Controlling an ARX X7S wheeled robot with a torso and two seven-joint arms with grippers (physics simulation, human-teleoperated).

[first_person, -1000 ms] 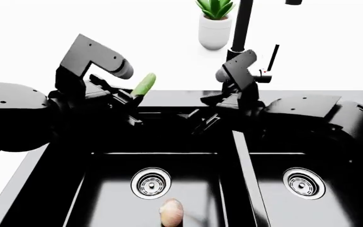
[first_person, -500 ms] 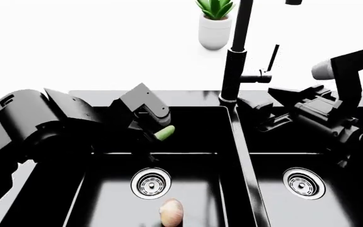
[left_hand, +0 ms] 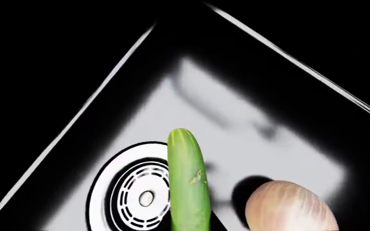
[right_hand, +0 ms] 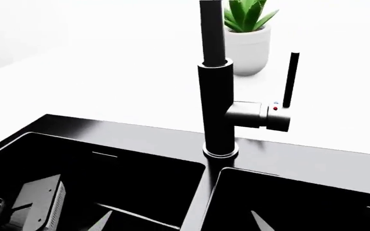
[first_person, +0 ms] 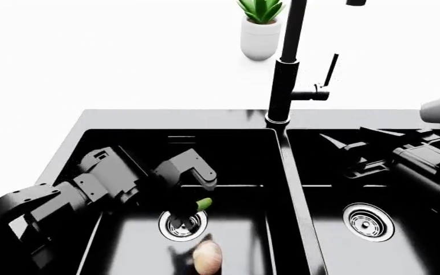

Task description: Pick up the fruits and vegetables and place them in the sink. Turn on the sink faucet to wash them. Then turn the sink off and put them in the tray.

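My left gripper (first_person: 188, 201) is down inside the left basin of the black sink (first_person: 167, 117), shut on the stubby green cucumber (first_person: 203, 203). The cucumber (left_hand: 188, 185) hangs just above the round steel drain (left_hand: 137, 197). The tan-pink onion (first_person: 207, 255) lies on the basin floor beside that drain, and the onion (left_hand: 292, 208) is close to the cucumber. My right gripper (first_person: 339, 154) stands open over the right basin, holding nothing. In the right wrist view the right gripper (right_hand: 179, 222) faces the black faucet (right_hand: 216, 96) and its side lever (right_hand: 291, 79). The tray is out of view.
A white pot with a green plant (first_person: 260, 34) stands on the white counter behind the faucet (first_person: 289, 69). The right basin has its own drain (first_person: 368, 222). A divider wall (first_person: 293, 189) separates the two basins.
My left arm has swung down from above the rim into the left basin, carrying the cucumber close to the drain. My right arm has drawn back from the faucet to the right.
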